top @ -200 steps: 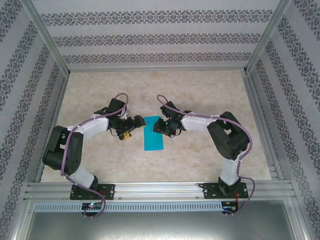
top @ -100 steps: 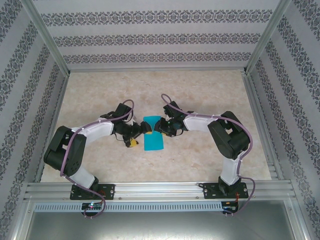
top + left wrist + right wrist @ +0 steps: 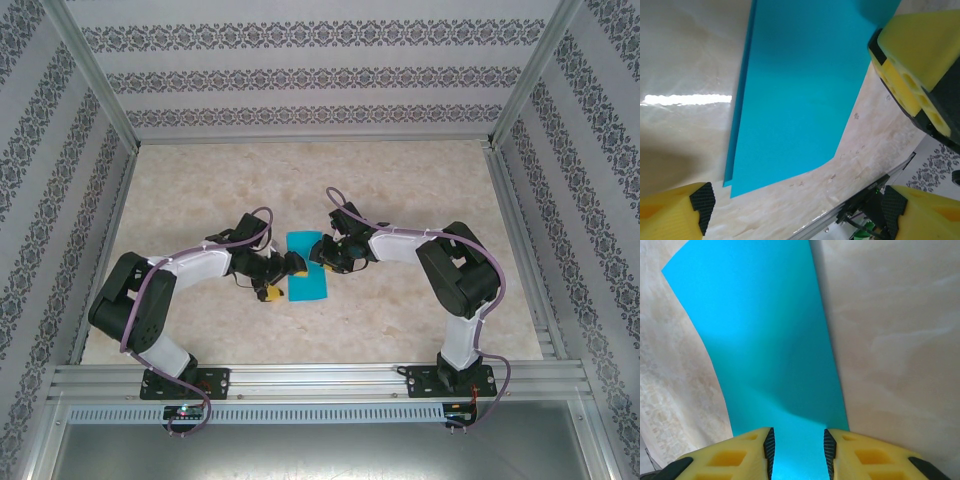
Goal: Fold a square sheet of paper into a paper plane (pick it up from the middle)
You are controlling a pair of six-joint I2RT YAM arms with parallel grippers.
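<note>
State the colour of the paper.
The paper is plain teal-blue, clearest in the right wrist view.

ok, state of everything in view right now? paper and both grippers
square sheet of paper: folded into a narrow rectangle, lying on the table, doubled edge showing, not clamped.
left gripper: open wide, at the paper's edge.
right gripper: open with a narrow gap, over the paper.

Plain teal-blue square sheet of paper on a cream-and-beige marbled table, between the white-and-black left arm and right arm with mauve cables and yellow, black-edged fingers, inside white walls banded with grey floral stripes and a silver metal frame.
</note>
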